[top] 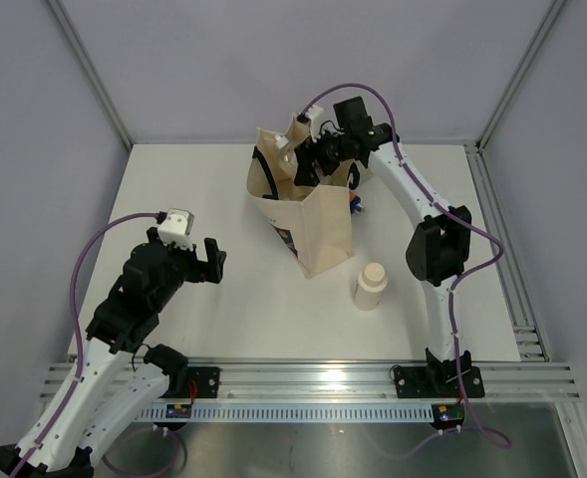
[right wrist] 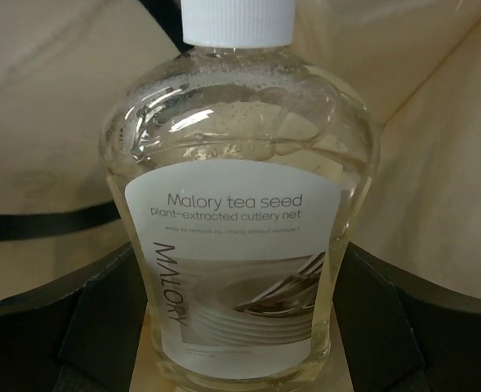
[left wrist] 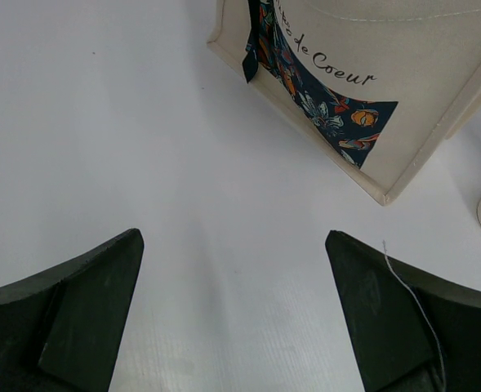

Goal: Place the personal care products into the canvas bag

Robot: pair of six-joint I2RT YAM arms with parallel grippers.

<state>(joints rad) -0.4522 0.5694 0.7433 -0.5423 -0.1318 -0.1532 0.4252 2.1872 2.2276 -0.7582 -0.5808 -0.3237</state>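
1. The canvas bag stands upright near the middle of the table, its mouth open upward. Its dark floral print faces about 8 o'clock, toward the left arm.
2. The right gripper reaches over the bag's mouth from 1 o'clock. Its jaws are partly spread and closed on the lower body of a clear bottle, one finger on each side.
3. This bottle has a white cap and a pale label reading "Malory tea seed". It is held upright, with the bag's beige inner walls and a black strap behind it.
4. A short beige bottle stands upright on the table at about 4 o'clock from the bag, near it but apart.
5. The left gripper hangs over bare table at about 8 o'clock from the bag, well apart from it. Its jaws are spread wide and hold nothing.
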